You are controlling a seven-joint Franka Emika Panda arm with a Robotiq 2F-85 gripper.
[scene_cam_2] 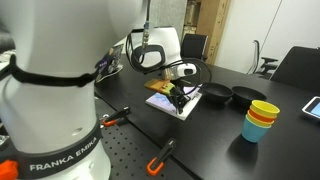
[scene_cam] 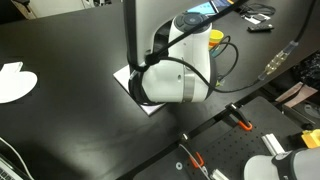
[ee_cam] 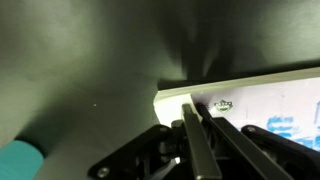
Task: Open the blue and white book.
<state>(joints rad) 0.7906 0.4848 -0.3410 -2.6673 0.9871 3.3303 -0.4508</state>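
Note:
The blue and white book (ee_cam: 270, 110) lies flat on the black table, white with light blue blotches. In the wrist view my gripper (ee_cam: 192, 108) is at the book's near corner, its two fingers pressed close together on the cover's edge. In an exterior view the gripper (scene_cam_2: 177, 97) points down onto the book (scene_cam_2: 188, 108). In an exterior view the arm hides most of the book (scene_cam: 127, 78); only its white corners show and the fingers are hidden.
Two black bowls (scene_cam_2: 215, 96) (scene_cam_2: 245, 97) sit just beyond the book. Stacked cups (scene_cam_2: 262, 120) and a small tablet (scene_cam_2: 312, 105) stand farther out. A white object (scene_cam: 12, 82) lies at the table's left side. Orange clamps (scene_cam_2: 158, 160) line the table edge.

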